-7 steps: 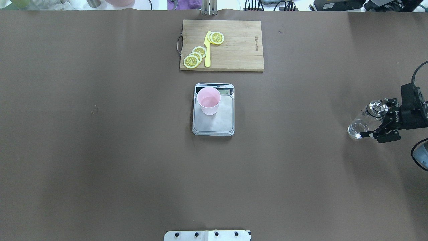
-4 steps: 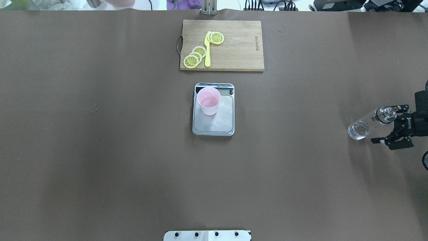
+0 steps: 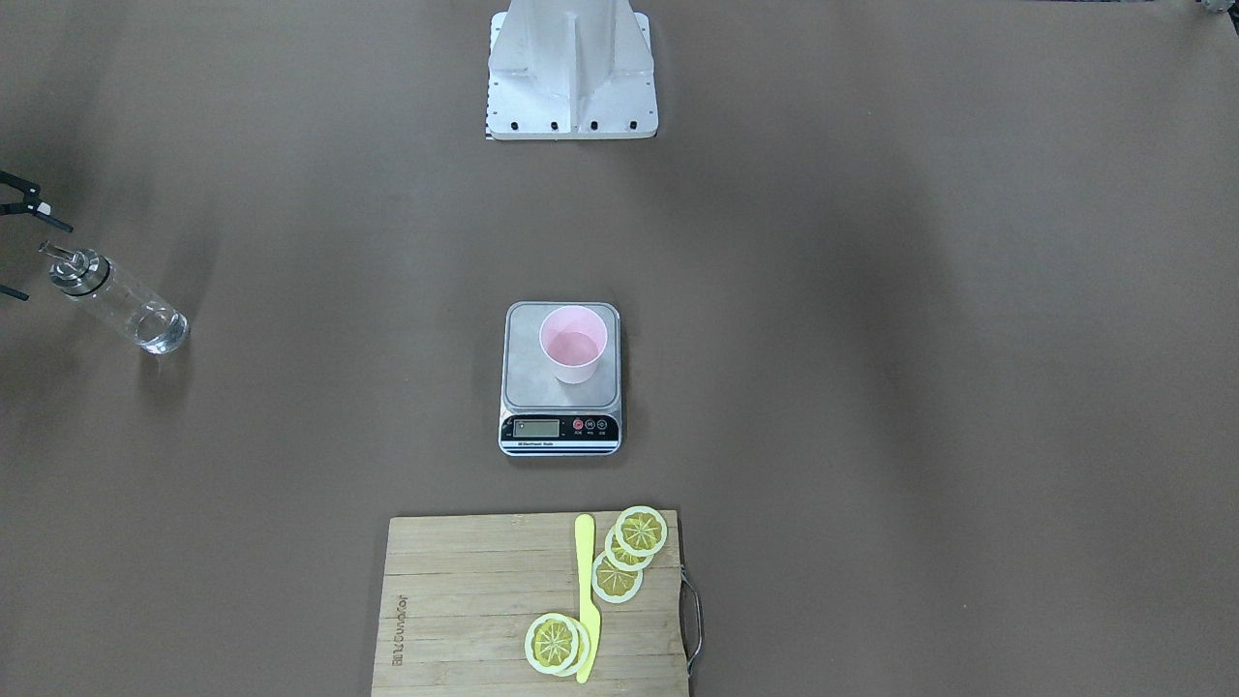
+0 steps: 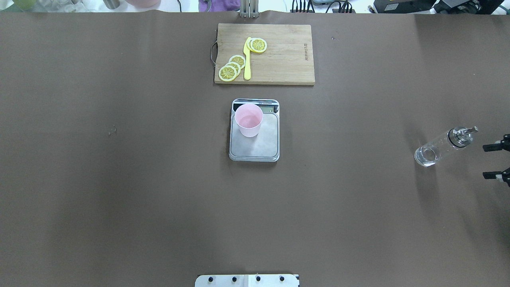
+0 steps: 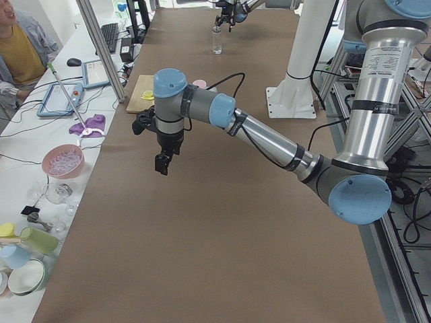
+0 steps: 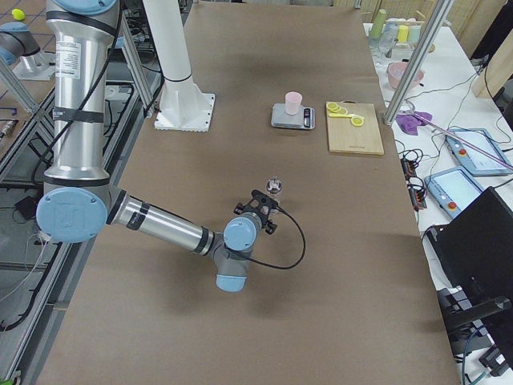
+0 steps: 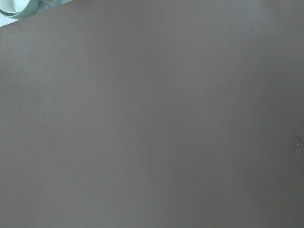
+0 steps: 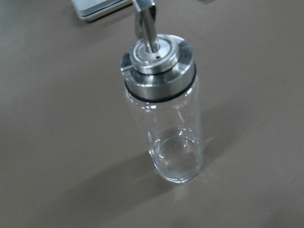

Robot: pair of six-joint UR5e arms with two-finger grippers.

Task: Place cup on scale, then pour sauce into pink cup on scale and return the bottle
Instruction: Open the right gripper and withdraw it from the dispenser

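The pale pink cup [image 4: 248,119] stands upright on the far left part of the silver scale [image 4: 263,145], with a little clear liquid in it; both also show in the front view, the cup [image 3: 573,344] and the scale [image 3: 528,373]. The clear glass bottle [image 4: 442,147] with its metal collar and spout stands upright on the table at the far right, free of any grip. It fills the right wrist view [image 8: 164,118]. My right gripper [image 4: 489,161] is open and empty, just right of the bottle. My left gripper [image 5: 161,161] hangs above the table's left end; it is empty, but I cannot tell whether it is open or closed.
A wooden cutting board [image 4: 279,56] with lemon slices [image 4: 233,67] and a yellow knife [image 4: 247,59] lies beyond the scale. The robot's base plate [image 4: 247,280] sits at the near edge. A side bench with bowls [image 5: 62,160] runs along the far edge.
My right gripper has drawn back to the right, away from the bottle, which now stands alone on the table. Cup and scale have not moved.
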